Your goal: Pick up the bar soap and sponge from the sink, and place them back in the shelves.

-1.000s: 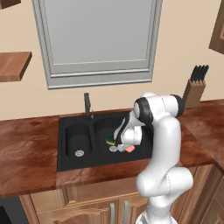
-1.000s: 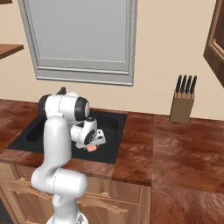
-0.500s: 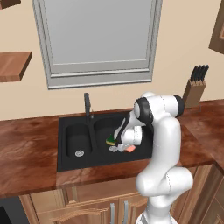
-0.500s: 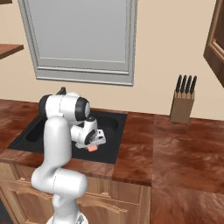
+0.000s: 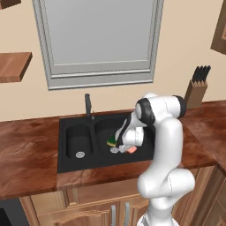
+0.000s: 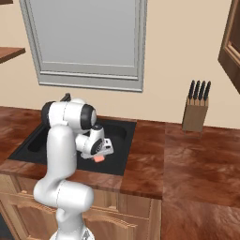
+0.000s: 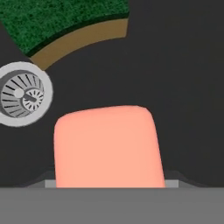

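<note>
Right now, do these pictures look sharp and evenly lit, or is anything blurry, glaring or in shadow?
Hand view: the bar soap sits very close and soft-edged, flat pink with no glare; the sponge has grainy texture. Left base view: even light, the black sink swallows detail, no clear shadows. Right base view: the knife block is crisp and the counter evenly lit.

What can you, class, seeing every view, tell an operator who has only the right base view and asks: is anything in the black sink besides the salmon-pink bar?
Observer: Yes, a yellow sponge with a dark green scrub top lies just beyond the salmon-pink bar soap.
Operator: Is a drain close?
Observer: A round silver drain sits beside the soap, apart from it.
Operator: And the gripper?
Observer: The gripper has one fingertip against each side of the soap.
</note>
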